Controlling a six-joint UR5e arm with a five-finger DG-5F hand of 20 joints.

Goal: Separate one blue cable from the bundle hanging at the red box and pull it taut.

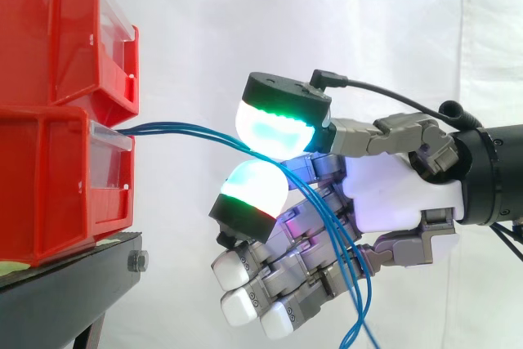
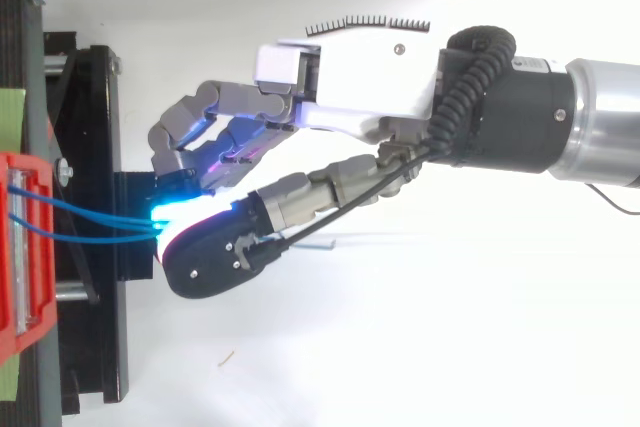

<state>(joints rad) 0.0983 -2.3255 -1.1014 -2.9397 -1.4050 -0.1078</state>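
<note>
While stacked on black stand (image 1: 69, 279), red bins (image 1: 57, 120) sit at left. Hand (image 1: 392, 190): fingers curled, two glowing pads (image 1: 274, 124) pinching blue cables (image 1: 180, 129) btwn them. Cables: run from lower bin front to pads, hang below.

No legible text, labels or numbers anywhere.

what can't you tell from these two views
Side view: how many of the blue cables the hand pinches; its glowing pads cover that spot.
Side view: the cables' free ends, cut off by the bottom edge.
Top view: the cables' run beyond the pads, hidden under the hand.
Both views: where the cables attach inside the lower red bin; its walls hide it.
</note>
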